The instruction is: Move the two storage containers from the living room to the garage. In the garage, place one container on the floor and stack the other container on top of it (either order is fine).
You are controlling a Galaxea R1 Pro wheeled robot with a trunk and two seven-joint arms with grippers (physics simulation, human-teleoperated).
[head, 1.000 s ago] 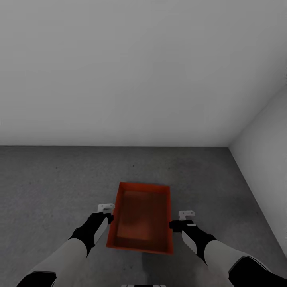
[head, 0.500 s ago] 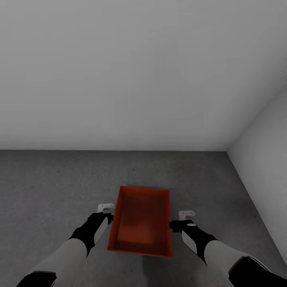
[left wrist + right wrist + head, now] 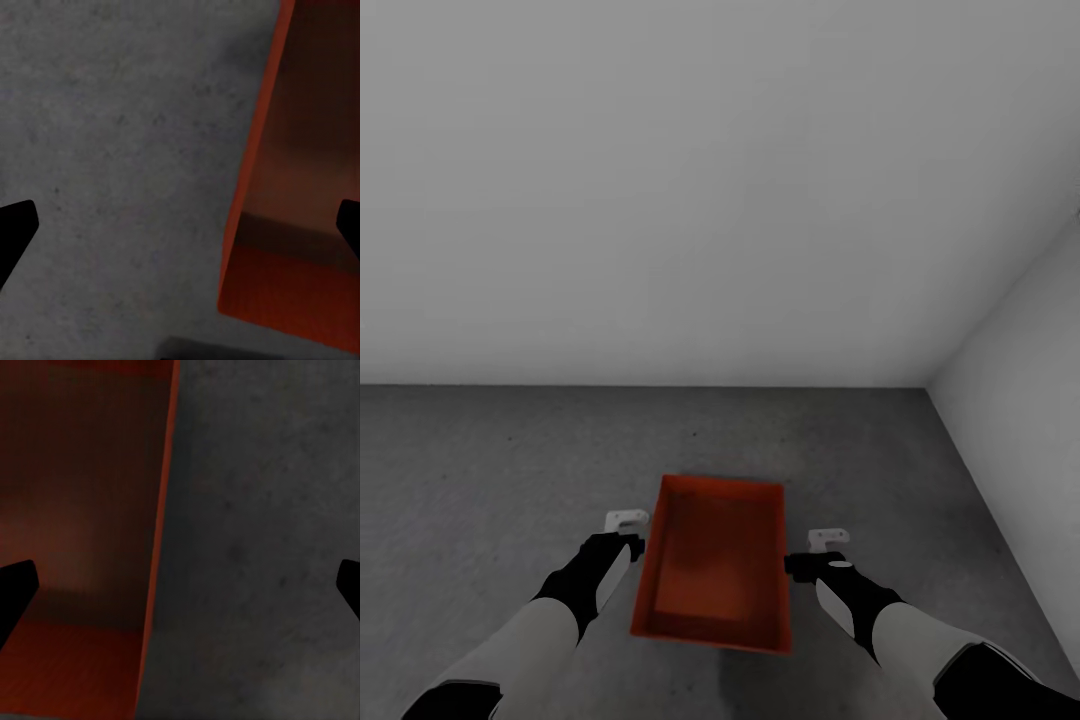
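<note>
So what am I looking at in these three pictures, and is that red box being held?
A two-armed robot in a computer simulation. The big picture looks down from its head: the left gripper and right gripper sit on either side of an orange-red rectangular lidless container over the dark grey rough floor, near pale grey walls. The other two pictures come from cameras on each wrist, looking along the black fingertips. Both grippers are wide open, each straddling one long wall of the container, so nothing is clamped. Whether the container rests on the floor, I cannot tell.

Bare pale grey walls (image 3: 700,180) meeting in a corner over rough dark grey concrete floor (image 3: 500,460).
</note>
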